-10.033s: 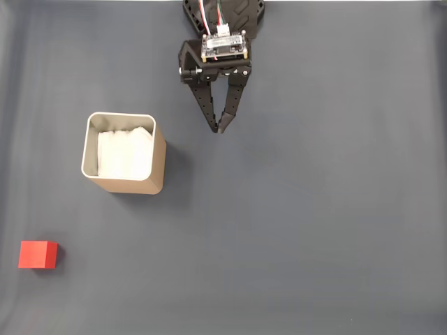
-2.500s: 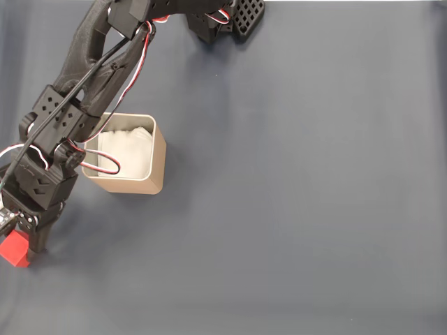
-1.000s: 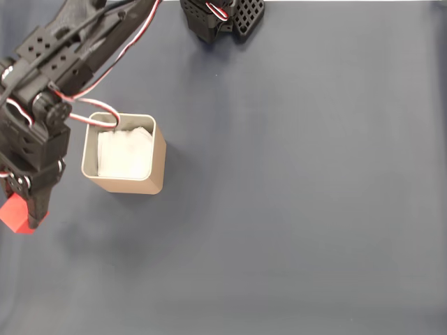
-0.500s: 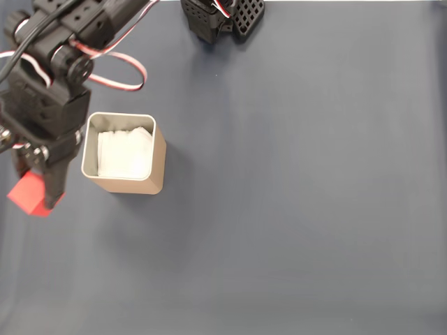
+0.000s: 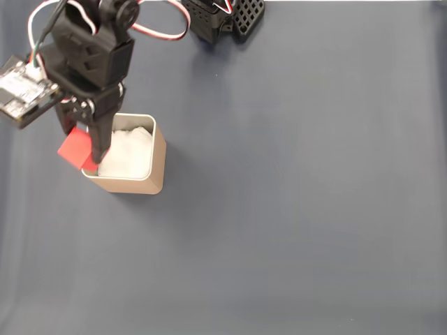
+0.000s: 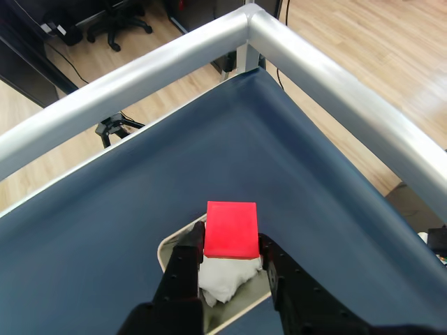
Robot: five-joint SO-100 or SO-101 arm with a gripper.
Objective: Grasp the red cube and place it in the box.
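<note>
Red and matte, the red cube [image 5: 74, 148] is pinched between the two black fingers [image 6: 183, 269] of the gripper [image 5: 89, 159], lifted clear of the desk [image 5: 300, 209] and held at the left edge of the box [image 5: 150, 167] in the fixed view, overlapping its pale rim there. In the wrist view the red cube [image 6: 231, 229] sits clamped between the fingertips, with the box [image 6: 166, 246] directly beneath and the crumpled white lining [image 6: 222, 278] showing under it. The gripper [image 6: 229, 252] enters that view from the bottom edge. The tan box stands upright on the dark blue desk surface, left of centre in the fixed view. A white circuit board [image 5: 21, 91] rides on the arm near the left edge, and red and white wires [image 5: 157, 31] loop above it toward the arm's base [image 5: 223, 15] at the top.
</note>
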